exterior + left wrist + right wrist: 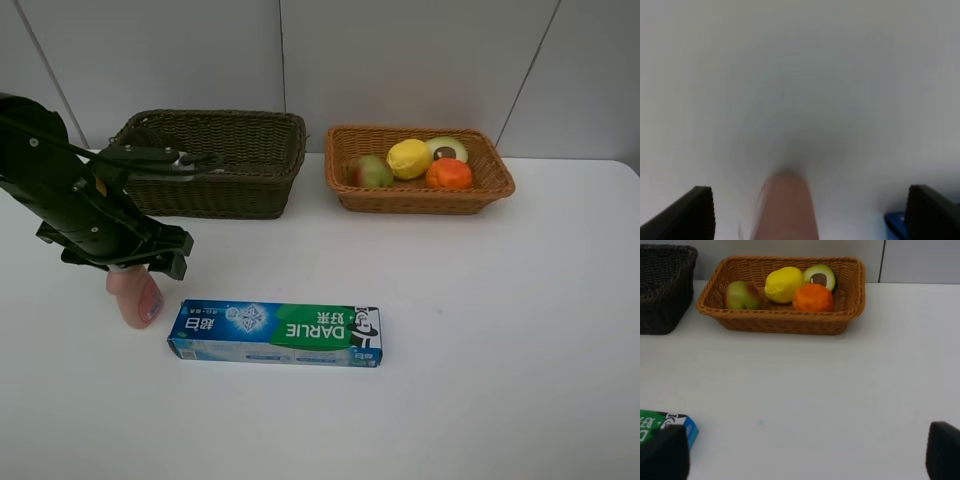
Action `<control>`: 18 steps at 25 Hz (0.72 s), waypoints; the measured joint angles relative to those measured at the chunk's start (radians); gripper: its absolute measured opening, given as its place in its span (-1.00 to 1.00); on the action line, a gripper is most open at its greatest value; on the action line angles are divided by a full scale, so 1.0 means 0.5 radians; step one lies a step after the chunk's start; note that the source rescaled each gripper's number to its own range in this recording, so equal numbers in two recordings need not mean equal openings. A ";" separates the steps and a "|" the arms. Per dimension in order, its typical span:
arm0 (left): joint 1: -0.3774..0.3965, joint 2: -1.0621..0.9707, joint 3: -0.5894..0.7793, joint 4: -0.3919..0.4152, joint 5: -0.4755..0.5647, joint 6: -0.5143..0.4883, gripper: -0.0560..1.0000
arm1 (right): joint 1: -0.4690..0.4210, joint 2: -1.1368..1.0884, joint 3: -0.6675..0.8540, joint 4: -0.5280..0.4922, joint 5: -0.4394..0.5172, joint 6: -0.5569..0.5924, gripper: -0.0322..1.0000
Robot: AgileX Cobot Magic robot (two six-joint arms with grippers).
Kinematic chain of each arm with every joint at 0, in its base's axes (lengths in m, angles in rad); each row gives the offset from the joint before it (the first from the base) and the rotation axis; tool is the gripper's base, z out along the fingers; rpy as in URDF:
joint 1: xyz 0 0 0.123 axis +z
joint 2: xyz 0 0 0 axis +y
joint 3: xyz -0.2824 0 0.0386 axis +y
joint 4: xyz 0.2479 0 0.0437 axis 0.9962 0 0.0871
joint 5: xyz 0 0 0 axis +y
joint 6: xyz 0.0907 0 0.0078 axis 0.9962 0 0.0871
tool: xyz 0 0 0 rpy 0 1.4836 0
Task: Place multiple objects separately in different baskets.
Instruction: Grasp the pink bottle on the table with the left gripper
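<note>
Now over the pink bottle (135, 297), standing on the tabletop (480, 340) just beside the near left end of the toothpaste box (276, 334). Left pincer (135, 262) spread wide, one finger either side of the bottle in the left wrist view, not yet closed on it. Right pincer (805, 460) likewise spread, holding nothing, hanging above bare tabletop with the box end near one finger.

Bottle: probably light plastic, smooth and rounded, so likely to slip or tip if pinched high; best taken across the body, squarely, below the cap. Box: light cardboard, stiff along its length but easily crushed on the broad faces; best taken across the narrow width near the middle, to keep it from swinging.

Count: one pink bottle, one toothpaste box on the tabletop. Two baskets at the far edge: dark basket (215, 160), contents not visible from here; tan basket (420, 170) with four fruits, namely one red-green fruit (368, 171), one lemon (409, 158), one avocado half (449, 149), one orange (449, 174).
</note>
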 joint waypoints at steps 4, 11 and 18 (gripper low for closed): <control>0.000 0.018 0.000 0.000 0.006 0.000 1.00 | 0.000 0.000 0.000 0.000 0.000 0.000 1.00; 0.000 0.020 0.000 0.014 0.016 -0.003 0.73 | 0.000 0.000 0.000 0.000 0.000 0.000 1.00; 0.000 0.020 0.000 0.014 0.016 -0.003 -0.04 | 0.000 0.000 0.000 0.000 0.000 0.000 1.00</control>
